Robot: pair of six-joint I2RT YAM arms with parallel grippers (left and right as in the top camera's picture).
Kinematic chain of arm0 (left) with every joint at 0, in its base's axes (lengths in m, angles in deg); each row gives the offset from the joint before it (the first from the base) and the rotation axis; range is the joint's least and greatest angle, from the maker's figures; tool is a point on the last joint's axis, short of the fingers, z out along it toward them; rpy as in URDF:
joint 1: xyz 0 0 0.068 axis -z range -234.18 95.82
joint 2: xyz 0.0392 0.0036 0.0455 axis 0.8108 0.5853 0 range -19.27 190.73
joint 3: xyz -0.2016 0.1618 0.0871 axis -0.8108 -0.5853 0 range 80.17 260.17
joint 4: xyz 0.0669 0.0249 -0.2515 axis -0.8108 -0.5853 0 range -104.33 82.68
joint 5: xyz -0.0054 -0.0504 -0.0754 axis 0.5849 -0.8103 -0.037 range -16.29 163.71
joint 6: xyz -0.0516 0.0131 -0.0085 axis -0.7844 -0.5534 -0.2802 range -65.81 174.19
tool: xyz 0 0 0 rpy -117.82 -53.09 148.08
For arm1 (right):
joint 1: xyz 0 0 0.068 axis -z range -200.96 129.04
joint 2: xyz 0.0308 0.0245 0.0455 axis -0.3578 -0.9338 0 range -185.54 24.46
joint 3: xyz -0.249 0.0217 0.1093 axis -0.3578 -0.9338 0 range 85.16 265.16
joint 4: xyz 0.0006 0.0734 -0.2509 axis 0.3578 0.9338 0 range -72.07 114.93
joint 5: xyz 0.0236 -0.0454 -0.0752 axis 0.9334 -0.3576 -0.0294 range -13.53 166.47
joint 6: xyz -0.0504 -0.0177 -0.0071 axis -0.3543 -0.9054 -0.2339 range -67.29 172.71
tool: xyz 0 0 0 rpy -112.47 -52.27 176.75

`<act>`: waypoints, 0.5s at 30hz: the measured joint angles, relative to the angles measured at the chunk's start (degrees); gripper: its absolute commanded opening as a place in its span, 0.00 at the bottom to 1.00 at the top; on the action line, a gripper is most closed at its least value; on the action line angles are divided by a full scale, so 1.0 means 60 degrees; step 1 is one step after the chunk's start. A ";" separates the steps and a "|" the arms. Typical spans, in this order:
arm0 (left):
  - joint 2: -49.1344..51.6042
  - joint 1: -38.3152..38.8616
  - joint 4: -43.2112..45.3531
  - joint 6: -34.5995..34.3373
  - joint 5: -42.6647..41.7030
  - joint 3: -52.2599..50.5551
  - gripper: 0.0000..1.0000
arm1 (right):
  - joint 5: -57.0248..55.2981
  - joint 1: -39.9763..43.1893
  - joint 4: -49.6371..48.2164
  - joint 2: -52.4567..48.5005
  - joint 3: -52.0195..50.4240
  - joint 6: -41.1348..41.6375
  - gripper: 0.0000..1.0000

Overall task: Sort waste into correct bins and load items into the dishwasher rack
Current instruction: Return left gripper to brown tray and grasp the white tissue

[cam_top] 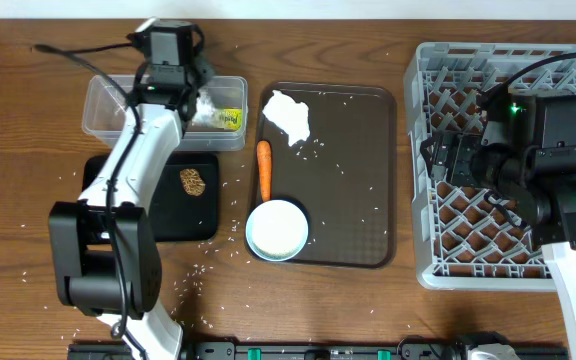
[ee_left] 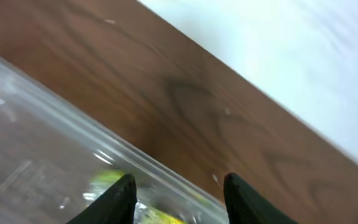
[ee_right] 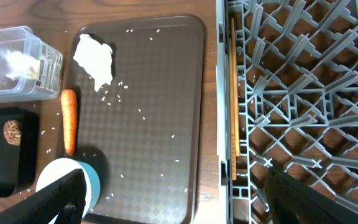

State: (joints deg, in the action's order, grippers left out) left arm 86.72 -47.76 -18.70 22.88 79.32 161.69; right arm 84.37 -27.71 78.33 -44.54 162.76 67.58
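Wooden table (cam_top: 18,200); clock read on the overhead view, 12 at the far edge.

My left gripper (ee_left: 179,182) hangs over the clear tub (cam_top: 100,108) at 10 o'clock. Its fingers (ee_left: 122,199) are part-way apart with nothing between them; the tub's rim and some wrapper show through the gap. Yellow-green wrapper (cam_top: 230,118) lies inside the tub, at its 3 o'clock end, just beneath those fingers.

Black tray (cam_top: 128,215) sits at the tub's 6 o'clock, brown lump (cam_top: 193,182) in it.

Brown serving tray (cam_top: 353,200) at centre:
- white tissue (cam_top: 288,113) at its 11 o'clock corner
- carrot (cam_top: 264,168) along its 9 o'clock edge
- light-blue cup (cam_top: 276,228) at 7 o'clock
- rice grains (ee_right: 107,94) scattered

My right gripper (ee_right: 176,180) is over the grey rack (cam_top: 468,235) at 3 o'clock, fingers spread wide, holding nothing.
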 measured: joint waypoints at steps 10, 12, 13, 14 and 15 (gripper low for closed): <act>0.0481 0.2867 0.0040 0.4659 -0.1020 0.0000 0.72 | 0.0000 -0.0004 -0.0007 0.0000 0.0000 0.0000 0.86; 0.0918 0.3126 0.0255 0.5104 -0.1009 0.0000 0.72 | 0.0000 -0.0004 -0.0011 0.0000 0.0000 0.0000 0.86; 0.1257 0.3198 0.0463 0.5329 -0.1009 0.0000 0.72 | 0.0000 0.0000 -0.0007 0.0000 0.0000 0.0000 0.86; 0.1515 0.3213 0.0608 0.5479 -0.1005 0.0000 0.72 | 0.0000 0.0000 -0.0011 0.0000 0.0000 0.0004 0.86; 0.1818 0.3209 0.0772 0.5603 -0.0998 0.0000 0.73 | 0.0000 -0.0004 -0.0011 0.0000 0.0000 0.0004 0.86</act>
State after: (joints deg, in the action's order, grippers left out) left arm 97.63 -28.51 -14.07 56.50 73.33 161.69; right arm 84.37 -27.73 78.27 -44.54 162.76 67.61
